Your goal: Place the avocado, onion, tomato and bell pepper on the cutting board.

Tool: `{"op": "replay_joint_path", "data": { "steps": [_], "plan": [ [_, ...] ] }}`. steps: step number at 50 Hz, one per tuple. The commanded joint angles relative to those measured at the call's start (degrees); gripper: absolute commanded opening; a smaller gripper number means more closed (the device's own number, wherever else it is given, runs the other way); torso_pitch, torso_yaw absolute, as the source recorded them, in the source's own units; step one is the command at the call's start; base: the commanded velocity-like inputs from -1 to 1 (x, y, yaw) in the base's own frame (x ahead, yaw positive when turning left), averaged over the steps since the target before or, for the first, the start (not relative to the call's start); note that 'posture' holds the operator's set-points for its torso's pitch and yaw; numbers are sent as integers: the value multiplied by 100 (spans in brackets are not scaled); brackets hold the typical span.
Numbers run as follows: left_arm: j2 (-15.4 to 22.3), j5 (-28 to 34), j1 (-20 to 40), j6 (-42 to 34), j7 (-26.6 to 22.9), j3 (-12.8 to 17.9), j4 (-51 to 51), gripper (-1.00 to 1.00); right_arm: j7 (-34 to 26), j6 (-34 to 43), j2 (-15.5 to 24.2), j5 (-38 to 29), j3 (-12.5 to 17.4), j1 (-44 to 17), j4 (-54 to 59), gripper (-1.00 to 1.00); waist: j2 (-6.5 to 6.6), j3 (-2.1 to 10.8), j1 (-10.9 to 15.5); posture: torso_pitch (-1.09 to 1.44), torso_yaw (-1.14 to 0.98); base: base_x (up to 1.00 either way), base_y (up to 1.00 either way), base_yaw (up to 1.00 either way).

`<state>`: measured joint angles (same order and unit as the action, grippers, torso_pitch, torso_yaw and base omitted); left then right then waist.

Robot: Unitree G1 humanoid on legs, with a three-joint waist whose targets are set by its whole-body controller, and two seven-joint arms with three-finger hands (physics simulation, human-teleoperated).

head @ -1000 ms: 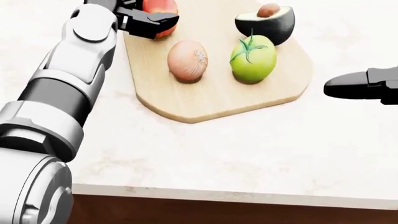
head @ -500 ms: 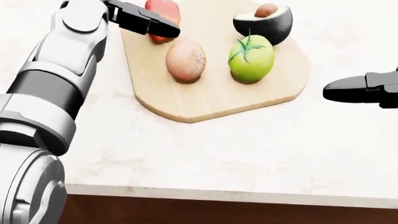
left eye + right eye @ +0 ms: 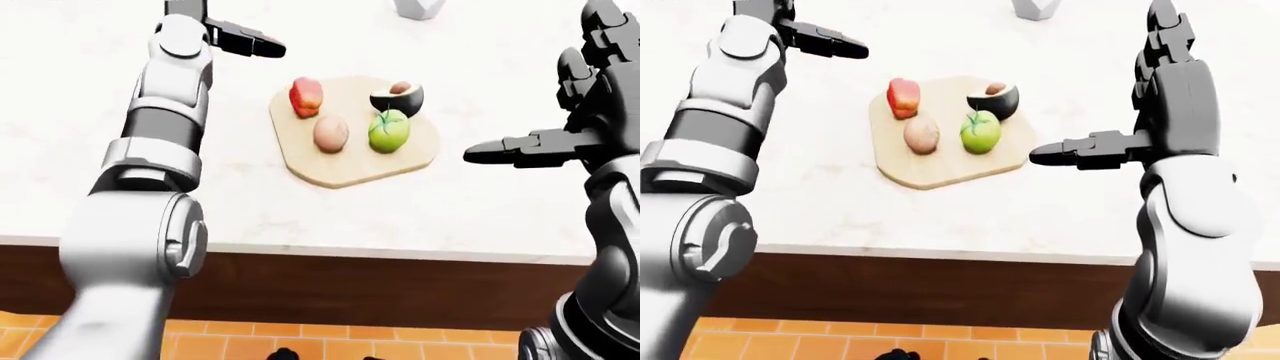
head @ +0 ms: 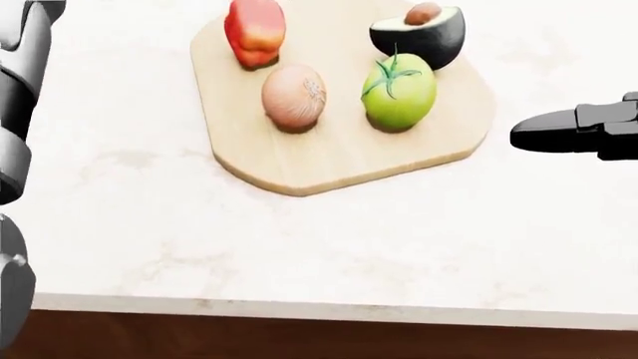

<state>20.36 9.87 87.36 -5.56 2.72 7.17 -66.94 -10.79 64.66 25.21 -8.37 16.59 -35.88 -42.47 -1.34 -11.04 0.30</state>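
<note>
The left hand (image 3: 235,41) has been drawn up and away from the bell pepper (image 4: 255,30), which a second ago lay under its fingers and is now left free on the cutting board (image 4: 339,149). All four items are seen on the board: the pepper at its upper left in the head view, the onion (image 4: 294,96) below it, the green tomato (image 4: 399,91) beside the onion, and the halved avocado (image 4: 419,34) at upper right. The left fingers are extended and empty. The right hand (image 3: 1090,150) is held clear over the worktop (image 4: 299,254), fingers stretched out, holding nothing. The task is judged complete, the hands being kept off so nothing is knocked.
</note>
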Motion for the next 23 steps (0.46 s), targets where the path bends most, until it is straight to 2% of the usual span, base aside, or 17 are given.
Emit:
{"op": "replay_joint_path", "data": {
  "steps": [1,6,14,18,23],
  "plan": [
    [95,0,150,11,-56,-12,342,100,65,-251,82,-42,53,-169,-59,100,-11,196,0,27,0,0,0,0],
    [356,64,-116,-425,-267,-36,1078,100,86,-450,119,-15,-35,-371,267,100,19,201,-12,27,0,0,0,0],
    [739,176,-769,-1508,-699,67,2889,100,140,-775,100,8,-114,-532,677,100,51,170,-44,27,0,0,0,0],
    [897,213,-1190,-2118,-953,181,3920,100,184,-946,78,15,-140,-560,866,100,69,158,-47,27,0,0,0,0],
    [1184,301,-1440,-2518,-1158,307,4536,100,162,-1063,123,28,-147,-651,1058,100,92,152,-49,27,0,0,0,0]
  ]
}}
